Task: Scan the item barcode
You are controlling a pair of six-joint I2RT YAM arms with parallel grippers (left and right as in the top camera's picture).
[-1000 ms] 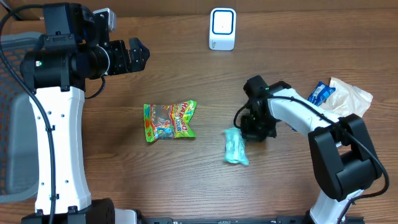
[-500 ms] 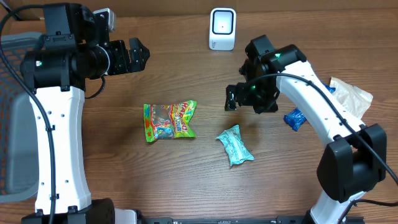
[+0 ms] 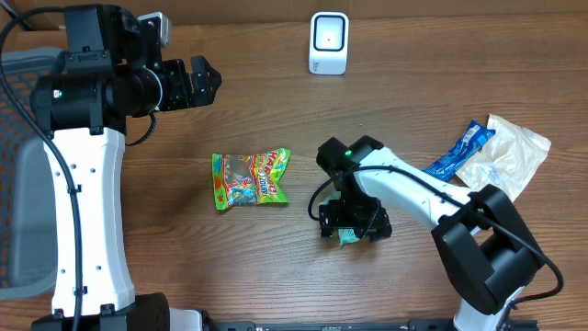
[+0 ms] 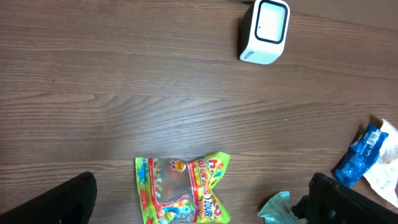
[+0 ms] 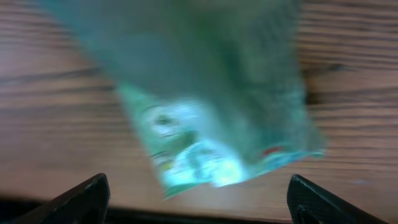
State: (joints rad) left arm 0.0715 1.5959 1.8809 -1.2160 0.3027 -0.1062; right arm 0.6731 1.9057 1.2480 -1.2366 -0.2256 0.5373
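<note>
wooden table (image 3: 276, 110) bears a white scanner (image 3: 328, 42), candy bag (image 3: 251, 178), teal packet (image 5: 211, 124), blue packet (image 3: 457, 152), plastic bag (image 3: 513, 152).

This is a robotics lab with a mock shop checkout. A white-and-black left arm (image 3: 87, 211) and right arm (image 3: 413, 188) work over a wood-grain bench (image 3: 276, 101). A small white barcode scanner (image 3: 328, 42) stands at the far edge. A gummy-worm bag (image 3: 251, 178) and blue wrapper (image 3: 457, 152) lie loose, with a grey plastic basket (image 3: 20, 221) alongside.

Brown wooden table (image 3: 276, 110) (grain visible)
</note>
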